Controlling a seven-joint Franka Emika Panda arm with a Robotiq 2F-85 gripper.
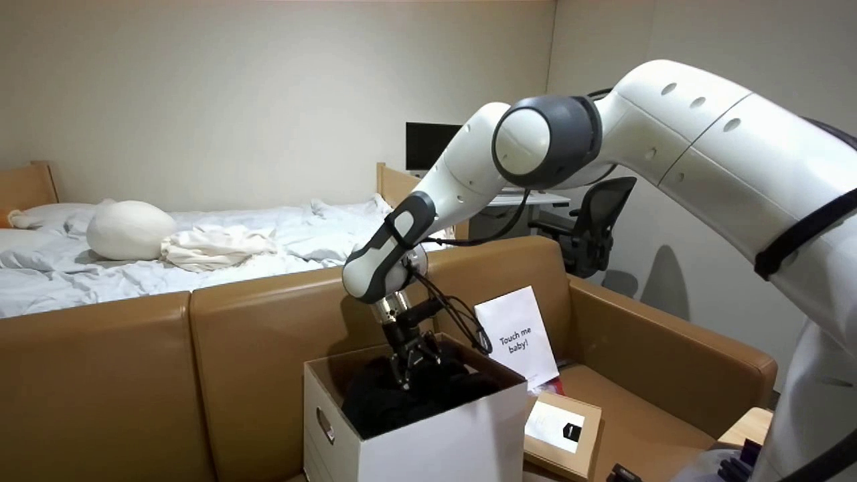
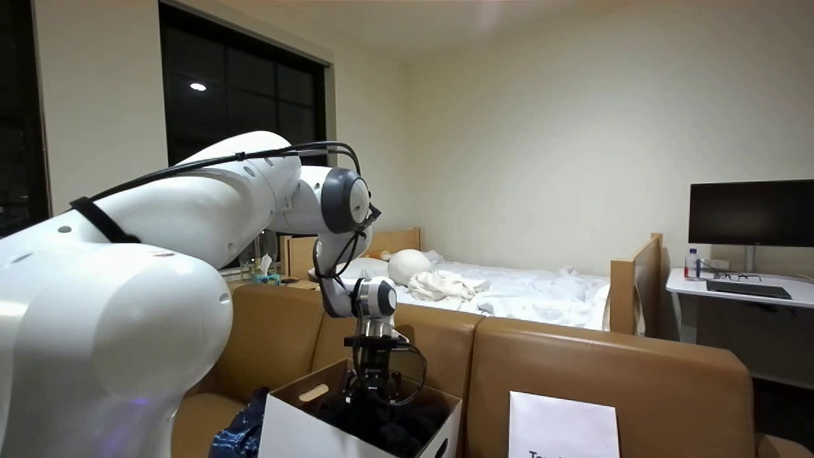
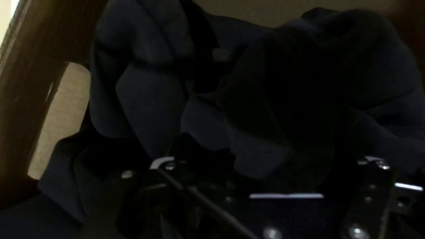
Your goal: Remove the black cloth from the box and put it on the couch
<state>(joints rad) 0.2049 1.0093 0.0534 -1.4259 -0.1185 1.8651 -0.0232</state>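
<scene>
The black cloth (image 1: 442,398) lies bunched inside the tall white box (image 1: 435,445). It should handle as soft, limp and fairly light, with nothing to break and little slip; the likely trouble is a pinch that lifts only one layer while the rest trails over the rim.

Left to right in the wrist view: a hand hole (image 3: 63,114) in the box wall, where cloth might snag; a tall fold (image 3: 149,93); a raised middle fold (image 3: 262,154); then a broad, rounded bulge (image 3: 352,63). The jaws stand wide apart, the middle fold lying between them and nothing visibly clamped. That fold looks the best place to take hold; the bulge seems too thick.

Counted left to right in an exterior view: one round white cushion (image 1: 130,231) and one crumpled cream cloth (image 1: 217,246), on one bed (image 1: 321,241); one couch (image 1: 268,361), whose seat is the worktop (image 1: 659,408); one tall box, apparently near the worktop's back edge; one black heap, a single piece or several I cannot tell; one screen (image 1: 430,146); one sheet of paper (image 1: 519,321), near the back right corner; one flat carton (image 1: 546,425), toward the right edge; one chair (image 1: 598,217). Also, in an exterior view, one blue patterned cloth (image 2: 240,429) left of the box.
</scene>
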